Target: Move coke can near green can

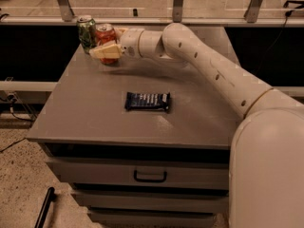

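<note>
The coke can (105, 35), red with a silver top, stands upright at the table's far left corner, right beside the green can (86, 32) and almost touching it. My gripper (107, 42) reaches in from the right and is open around the coke can. One pale finger (104, 51) crosses the can's lower front, and the other is mostly hidden behind it. The green can stands free to the left of the gripper.
A dark blue snack packet (147, 101) lies flat mid-table. The grey table (85, 113) has drawers below with a black handle (150, 176). My white arm (213, 70) spans the right half. A railing with posts (63, 1) runs behind the table.
</note>
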Robot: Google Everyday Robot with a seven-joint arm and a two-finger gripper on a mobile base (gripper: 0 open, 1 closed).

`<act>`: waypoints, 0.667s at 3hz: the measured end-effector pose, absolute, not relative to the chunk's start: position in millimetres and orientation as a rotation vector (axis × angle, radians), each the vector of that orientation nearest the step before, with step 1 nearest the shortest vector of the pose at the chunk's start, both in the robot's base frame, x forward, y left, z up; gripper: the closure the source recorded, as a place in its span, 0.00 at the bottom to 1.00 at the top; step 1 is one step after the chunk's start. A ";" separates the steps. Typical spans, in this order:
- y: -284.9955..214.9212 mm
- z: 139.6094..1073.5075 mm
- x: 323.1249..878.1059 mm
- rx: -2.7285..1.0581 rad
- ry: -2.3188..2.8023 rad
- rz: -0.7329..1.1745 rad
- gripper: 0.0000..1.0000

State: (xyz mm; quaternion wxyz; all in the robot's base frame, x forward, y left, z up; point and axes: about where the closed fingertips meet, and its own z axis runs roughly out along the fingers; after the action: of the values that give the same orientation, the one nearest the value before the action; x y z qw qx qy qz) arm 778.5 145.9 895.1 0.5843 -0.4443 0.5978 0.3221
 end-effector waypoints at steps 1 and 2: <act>138.4 895.1 776.4 -1.031 1.402 0.742 0.00; 114.8 895.2 769.8 -1.012 1.423 0.712 0.00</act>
State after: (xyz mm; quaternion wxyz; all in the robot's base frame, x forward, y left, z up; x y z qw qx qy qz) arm 769.8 114.8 895.2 0.5875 -0.4343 0.6107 0.3054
